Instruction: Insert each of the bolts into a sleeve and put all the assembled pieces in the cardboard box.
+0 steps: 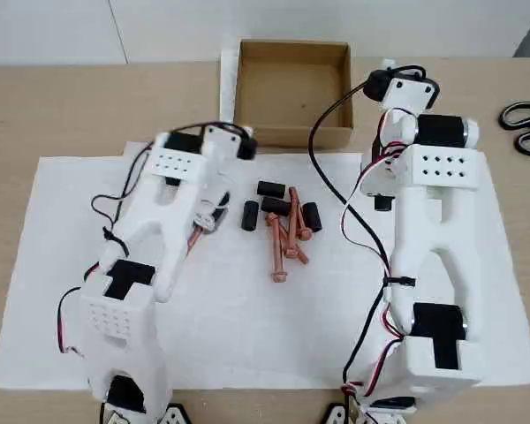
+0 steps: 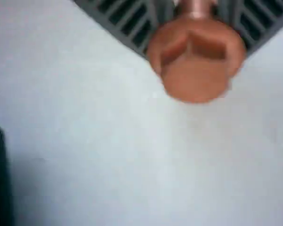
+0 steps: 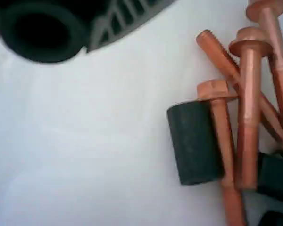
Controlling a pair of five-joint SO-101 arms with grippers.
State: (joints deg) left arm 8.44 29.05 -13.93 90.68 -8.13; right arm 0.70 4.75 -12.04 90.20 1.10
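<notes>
The box [image 1: 240, 88] is empty, nothing assembled; left gripper [image 2: 195, 16] grips a bolt [image 2: 195, 63], right gripper [image 3: 52, 19] a sleeve [image 3: 42, 33], other bolts [image 1: 276, 247] lie loose.

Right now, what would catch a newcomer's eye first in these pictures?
The left pincer grips a copper bolt above the white sheet, and the right pincer holds a black sleeve. Between the arms lie loose bolts and sleeves in a heap, with the box beyond them.
</notes>
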